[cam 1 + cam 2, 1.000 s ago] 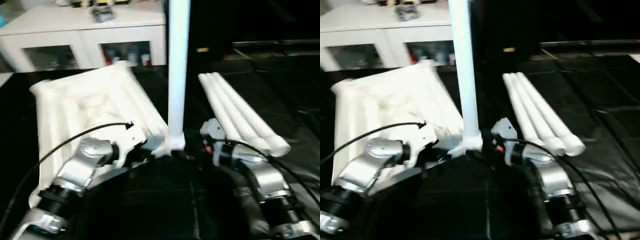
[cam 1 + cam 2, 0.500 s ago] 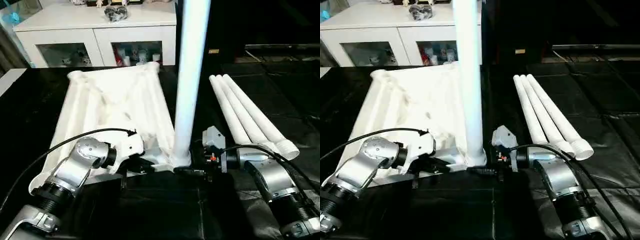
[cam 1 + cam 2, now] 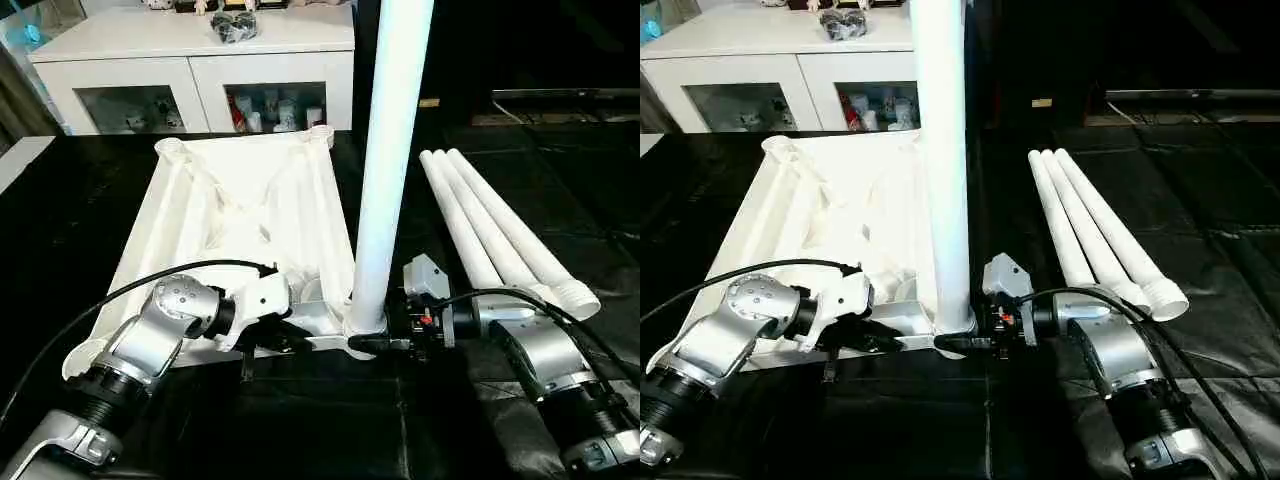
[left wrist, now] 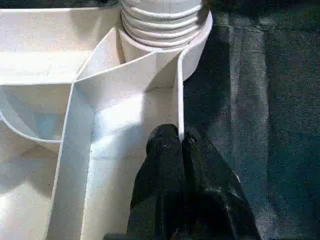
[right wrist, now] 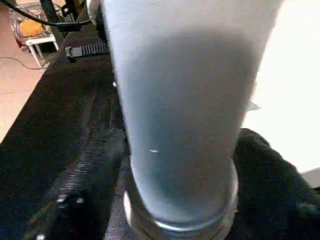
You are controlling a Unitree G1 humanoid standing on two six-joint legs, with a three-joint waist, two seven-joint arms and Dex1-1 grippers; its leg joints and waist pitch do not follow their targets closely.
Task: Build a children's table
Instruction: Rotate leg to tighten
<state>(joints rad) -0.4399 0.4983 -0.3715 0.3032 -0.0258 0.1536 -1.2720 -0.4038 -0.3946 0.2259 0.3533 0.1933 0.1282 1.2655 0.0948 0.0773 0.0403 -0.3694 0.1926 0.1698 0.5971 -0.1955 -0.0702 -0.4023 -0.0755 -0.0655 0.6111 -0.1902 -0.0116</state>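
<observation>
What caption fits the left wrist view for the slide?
Left tool pinching the table top's edge rib beside the corner socket holding a threaded leg.

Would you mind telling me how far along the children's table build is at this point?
Early. The table top lies underside up, and one leg stands upright in its near corner socket. In hand: the right gripper has its jaws around that leg's base, while the left gripper, jaws shut on a rib, steadies the top. Left: three legs lie beside the top.
</observation>
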